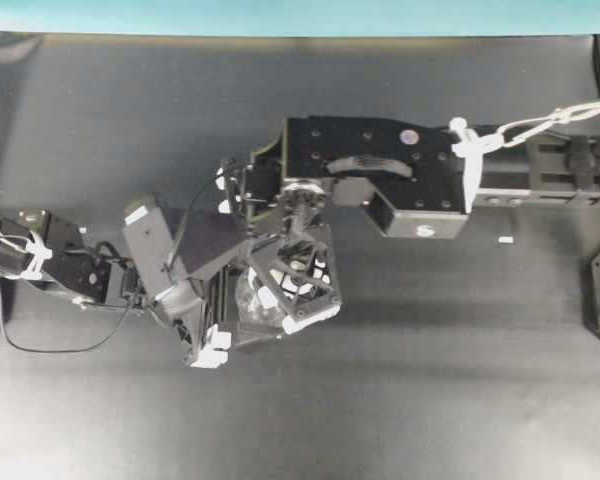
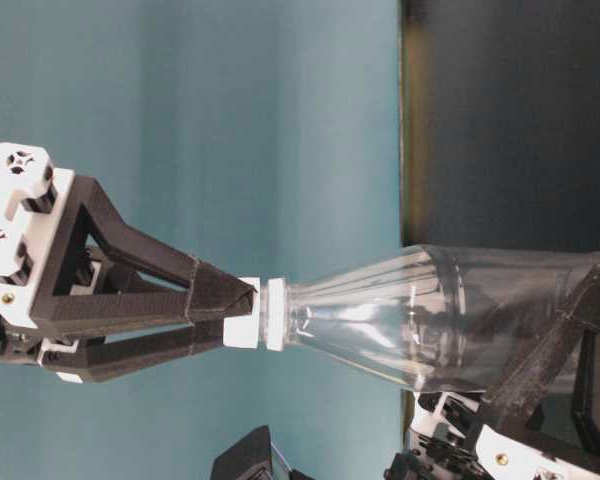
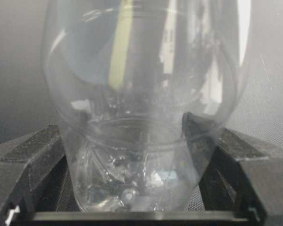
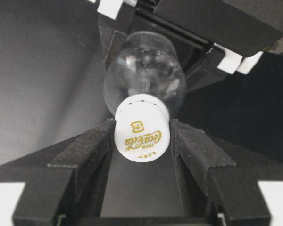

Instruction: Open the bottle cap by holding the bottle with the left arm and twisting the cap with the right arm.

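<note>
Bottle (image 4: 146, 75) upright in left hand (image 3: 132, 188), cap (image 4: 141, 129) up betw. right hand (image 4: 142, 141) fingers.

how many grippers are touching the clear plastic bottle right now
2. The left gripper clamps the clear plastic bottle around its round body. The right gripper has its black fingers against the small white cap. Nothing else touches it, as far as shown.

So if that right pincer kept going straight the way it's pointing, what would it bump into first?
The white bottle cap already sits between the right pincer's fingers, so pushing on would press it down onto the clear bottle beneath, which the left pincer grips around its body.
</note>
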